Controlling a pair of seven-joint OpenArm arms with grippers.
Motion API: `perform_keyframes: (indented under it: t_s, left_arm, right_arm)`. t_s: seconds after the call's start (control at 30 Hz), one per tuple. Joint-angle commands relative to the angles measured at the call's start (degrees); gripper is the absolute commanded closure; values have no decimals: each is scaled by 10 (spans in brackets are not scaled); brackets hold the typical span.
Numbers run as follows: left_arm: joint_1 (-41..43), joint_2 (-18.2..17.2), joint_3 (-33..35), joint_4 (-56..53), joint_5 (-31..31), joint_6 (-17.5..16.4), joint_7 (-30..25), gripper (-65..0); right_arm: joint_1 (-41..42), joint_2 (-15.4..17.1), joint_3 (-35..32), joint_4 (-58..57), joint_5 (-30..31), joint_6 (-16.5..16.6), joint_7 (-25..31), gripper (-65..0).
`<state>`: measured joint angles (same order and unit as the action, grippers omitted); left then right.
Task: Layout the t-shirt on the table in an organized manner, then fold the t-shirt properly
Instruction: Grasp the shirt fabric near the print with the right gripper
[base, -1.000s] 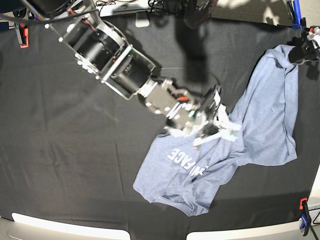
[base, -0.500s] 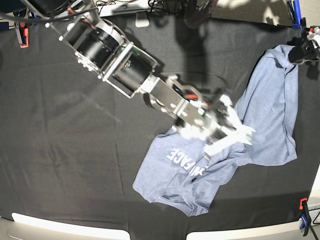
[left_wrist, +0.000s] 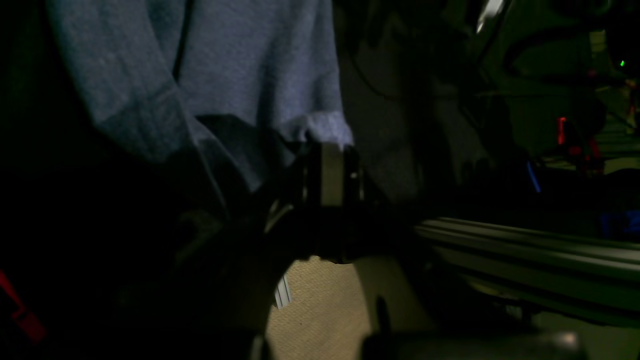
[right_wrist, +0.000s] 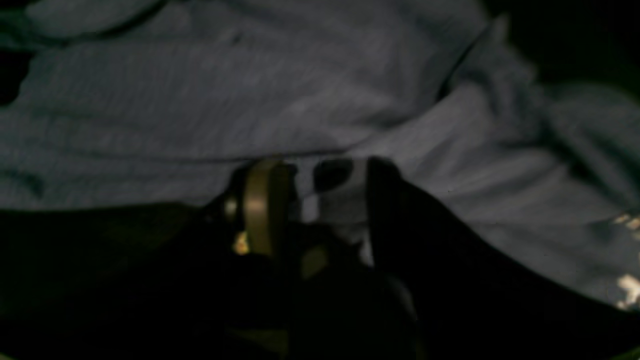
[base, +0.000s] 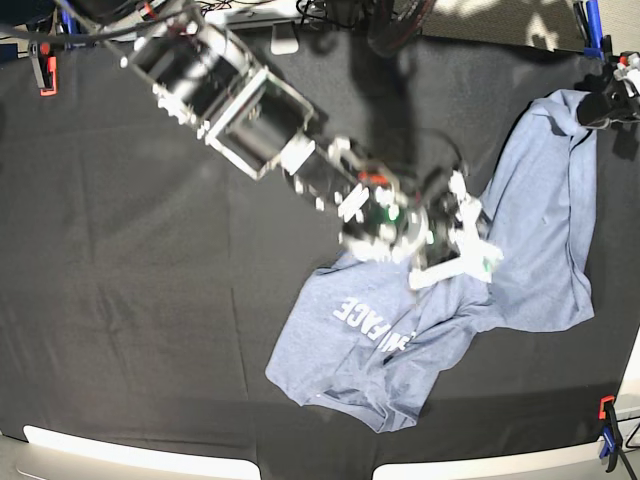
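Base view: the light blue-grey cotton t-shirt (base: 520, 250) lies crumpled on the near right of the matte black fabric table (base: 150, 300). My right gripper (base: 470, 240) reaches diagonally over its middle, fingers spread. Farther right, my left gripper (base: 600, 105) pinches its corner.

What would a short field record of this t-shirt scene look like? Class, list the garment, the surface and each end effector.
garment: t-shirt, blue-grey, crumpled, white lettering facing up
surface: table, covered in black cloth
left end effector: at the table's far corner, shut on the t-shirt's edge
right end effector: over the shirt's middle, fingers apart, nothing visibly held
fold status: not laid flat yet
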<state>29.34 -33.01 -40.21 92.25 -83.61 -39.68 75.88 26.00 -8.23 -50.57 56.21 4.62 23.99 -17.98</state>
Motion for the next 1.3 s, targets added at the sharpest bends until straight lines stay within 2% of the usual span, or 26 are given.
perform_keyframes:
  t_s: [0.0,0.13,0.3,0.43,0.5,0.57,0.67,0.73,0.77,0.8,0.83,0.9,0.97,1.07,1.27]
  left_arm:
    - [0,-11,-6,7,-14,-3,-7,0]
    - [0,-11,-6,7,-14,-3,-7,0]
    - [0,-11,-6,7,-14,-3,-7,0]
    - [0,-11,-6,7,-14,-3,-8,0]
    - [0,-11,-6,7,-14,-3,-8,0]
    - [0,-11,-6,7,-14,-3,-10,0]
    - [0,-11,-6,7,-14,-3,-10,0]
    - [0,-11,-6,7,-14,-3,-10,0]
    - [0,-11,-6,7,-14,-3,-10,0]
    - [0,-11,-6,7,-14,-3,-10,0]
    - [0,-11,-6,7,-14,-3,-10,0]
    - [0,-11,-6,7,-14,-3,-10,0]
    - [0,-11,-6,7,-14,-3,-10,0]
    - [0,-11,-6,7,-14,-3,-10,0]
    - [0,-11,-6,7,-14,-3,-10,0]
  right_arm:
    - [13,-8,3,9,5,2,15,-187]
    - [3,-8,3,9,5,2,11,-1]
    - [0,-8,4,10,-2,-11,10,0]
    - [0,-8,23,25,-34,-13,-37,0]
    - [0,-8,49,31,-61,-26,-83,0]
    - [0,-8,88,31,-83,-59,-120,0]
    - [5,-8,158,31,-120,-81,-120,0]
    - [18,-8,197,31,-122,-81,-139,0]
    - [27,-8,210,31,-122,-75,-162,0]
    - [37,-8,218,31,-121,-57,-191,0]
    - [47,-8,222,31,-116,-33,-218,-31]
    - [64,-8,219,31,-82,11,-259,-154]
    - [74,-8,207,30,-44,42,-288,-228]
    - [80,-2,159,30,-47,68,-299,-232]
    - [81,30,38,30,-128,71,-306,-231]
